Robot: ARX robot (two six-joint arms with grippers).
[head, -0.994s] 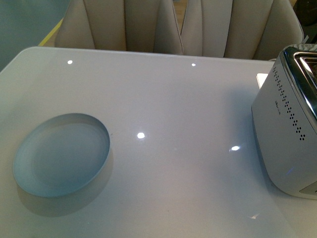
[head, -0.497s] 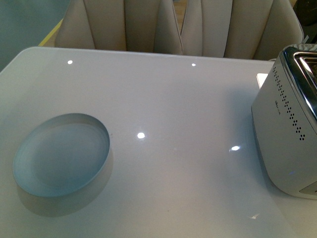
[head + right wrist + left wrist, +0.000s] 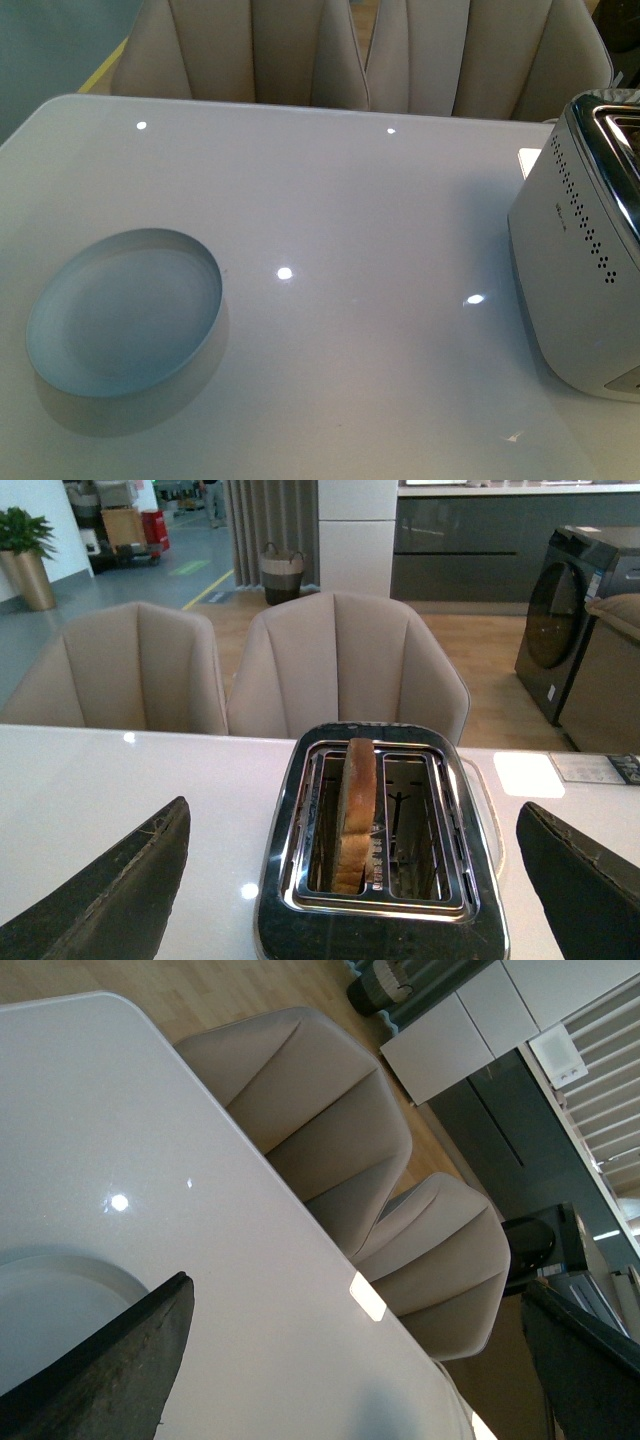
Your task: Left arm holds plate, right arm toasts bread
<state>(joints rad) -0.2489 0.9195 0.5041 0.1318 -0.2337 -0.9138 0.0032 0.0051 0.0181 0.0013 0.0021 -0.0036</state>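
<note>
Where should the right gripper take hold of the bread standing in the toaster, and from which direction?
Probably the top crust of the bread, approached from straight above. The slice stands on edge in one slot of the toaster, so only its upper part shows; the open right gripper would close across its flat faces.

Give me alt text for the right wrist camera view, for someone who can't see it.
A slice of bread stands upright in one slot of a shiny two-slot toaster on a white table. The open right gripper frames it, with two beige chairs behind.
</note>
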